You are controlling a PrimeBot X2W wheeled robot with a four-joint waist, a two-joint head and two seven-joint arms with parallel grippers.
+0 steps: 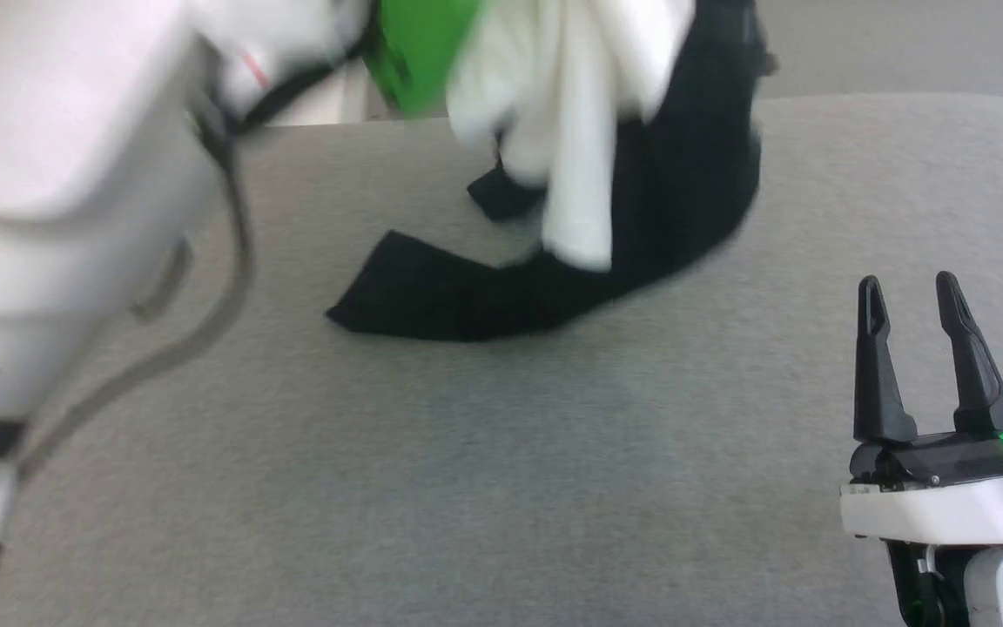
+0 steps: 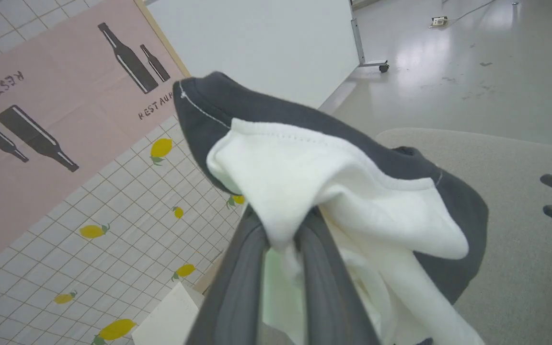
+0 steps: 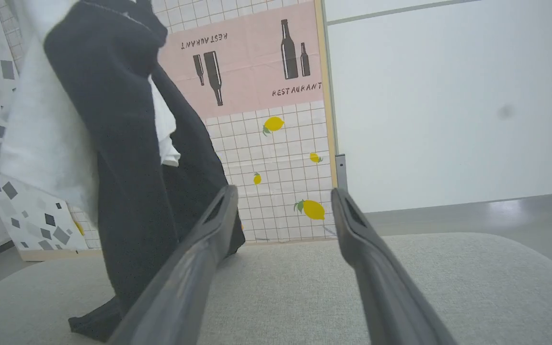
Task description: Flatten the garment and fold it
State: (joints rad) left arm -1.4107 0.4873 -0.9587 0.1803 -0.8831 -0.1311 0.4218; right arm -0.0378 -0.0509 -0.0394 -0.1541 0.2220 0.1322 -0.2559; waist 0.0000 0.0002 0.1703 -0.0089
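Worktop [image 1: 554, 488]: grey, cloth-covered, matte, with a rounded far corner at the right of the head view. Same pale grey weave in the left wrist view [image 2: 520, 278] and the right wrist view [image 3: 304, 287], with a curved edge. Directly on it: one black sleeve [image 1: 432, 300] of the garment [image 1: 589, 174], lying limp, cuff end toward the robot's left. A small black fold [image 1: 501, 196] behind it is touching or just above the surface, can't tell which. Rest of the garment, white body and black shoulder, is raised off the worktop. In the right wrist view the sleeve's end rests on the surface at lower left.
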